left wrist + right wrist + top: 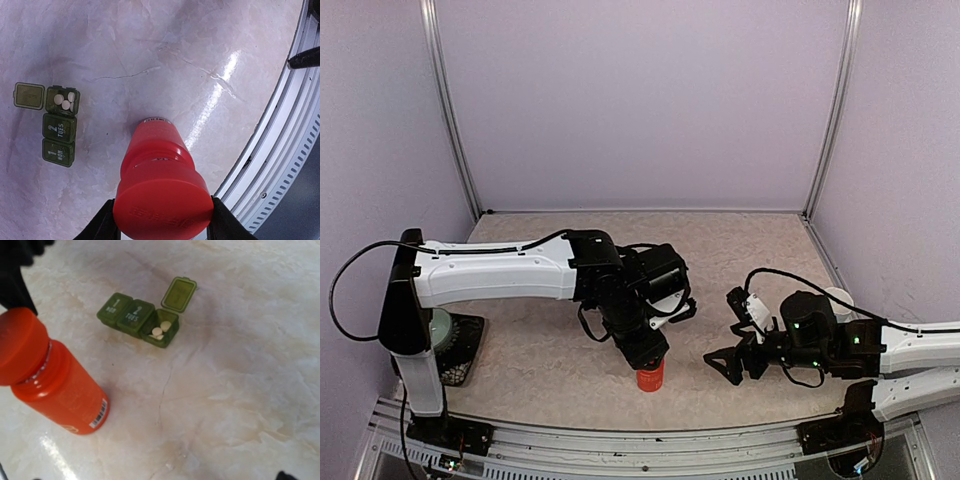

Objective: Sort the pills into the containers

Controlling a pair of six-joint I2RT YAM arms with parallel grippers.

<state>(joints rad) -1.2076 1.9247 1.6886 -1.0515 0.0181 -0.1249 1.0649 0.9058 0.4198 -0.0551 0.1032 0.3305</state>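
Note:
A red pill bottle stands on the marble table near the front edge, its cap on. My left gripper is shut on that cap from above; in the left wrist view the black fingers press both sides of the cap of the bottle. The containers, a green three-part strip, lie left of the bottle; two lids are closed and the end one stands open with white pills inside. In the right wrist view the containers lie beyond the bottle. My right gripper hangs open and empty to the bottle's right.
A pale mug sits behind the right arm. A black base with a round greenish disc stands by the left arm's post. A metal rail runs along the front edge, close to the bottle. Lilac walls enclose the table.

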